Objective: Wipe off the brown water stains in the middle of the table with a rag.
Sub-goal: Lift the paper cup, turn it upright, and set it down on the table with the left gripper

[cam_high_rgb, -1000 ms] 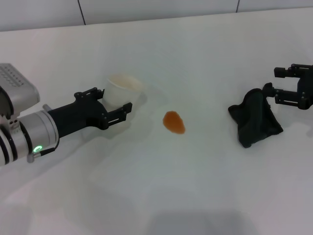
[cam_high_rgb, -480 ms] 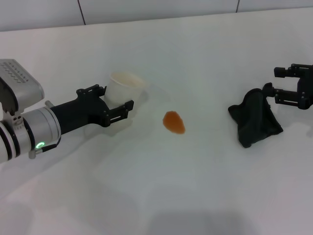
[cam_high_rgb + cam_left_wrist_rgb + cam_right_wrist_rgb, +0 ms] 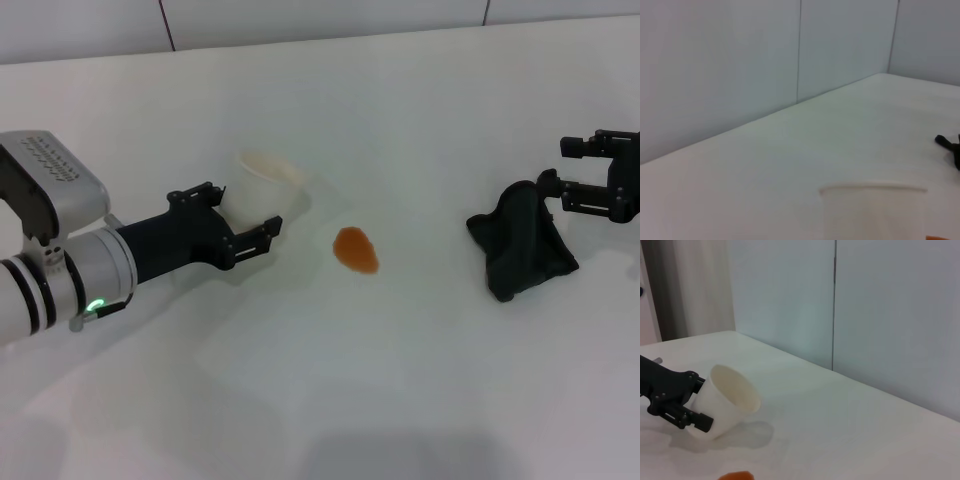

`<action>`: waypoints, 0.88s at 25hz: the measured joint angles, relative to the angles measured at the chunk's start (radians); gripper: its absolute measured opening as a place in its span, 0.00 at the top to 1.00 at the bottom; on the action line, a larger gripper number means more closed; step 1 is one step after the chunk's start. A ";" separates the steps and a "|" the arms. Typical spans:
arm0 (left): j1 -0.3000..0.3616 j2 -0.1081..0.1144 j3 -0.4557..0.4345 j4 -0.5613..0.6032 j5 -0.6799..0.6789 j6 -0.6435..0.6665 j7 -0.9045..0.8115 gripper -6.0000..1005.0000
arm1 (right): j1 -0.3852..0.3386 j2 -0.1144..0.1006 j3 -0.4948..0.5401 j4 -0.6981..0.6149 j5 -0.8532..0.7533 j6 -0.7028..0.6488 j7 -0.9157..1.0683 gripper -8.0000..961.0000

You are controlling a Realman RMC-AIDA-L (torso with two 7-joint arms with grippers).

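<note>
Our left gripper (image 3: 243, 227) clamped around a tilted cup (image 3: 262, 190); right gripper (image 3: 578, 172) open beside the rag (image 3: 520, 242), stain (image 3: 355, 249) between.

Pale grey-white wall panels (image 3: 320, 20) close the scene at twelve o'clock, split by thin dark upright joints, one toward eleven o'clock and one toward one o'clock. A dark seam runs where the panels meet the white surface below. In the right wrist view a darker strip with a pale curtain-like fold (image 3: 695, 290) stands beside the panels. Light is soft and even, with faint shadows
</note>
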 joint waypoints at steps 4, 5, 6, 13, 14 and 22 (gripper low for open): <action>0.004 0.000 0.000 0.001 0.001 0.005 -0.001 0.26 | -0.002 -0.001 0.000 0.000 0.000 0.000 0.000 0.36; 0.005 0.001 0.000 0.001 0.001 0.007 -0.003 0.26 | -0.002 -0.001 0.000 0.000 0.000 0.000 0.000 0.36; 0.005 0.001 0.000 0.001 0.004 0.008 -0.006 0.26 | -0.002 -0.001 0.000 0.000 0.000 0.000 0.000 0.36; 0.016 0.004 0.000 -0.001 0.014 0.014 -0.012 0.26 | -0.003 -0.002 0.000 0.000 0.000 0.000 0.000 0.36; 0.017 0.004 0.000 -0.002 0.014 0.014 -0.012 0.26 | -0.004 -0.002 0.000 0.001 0.000 -0.001 0.000 0.36; 0.027 0.008 0.000 -0.011 0.013 0.037 -0.013 0.26 | 0.000 -0.003 0.000 0.003 0.000 0.000 0.000 0.36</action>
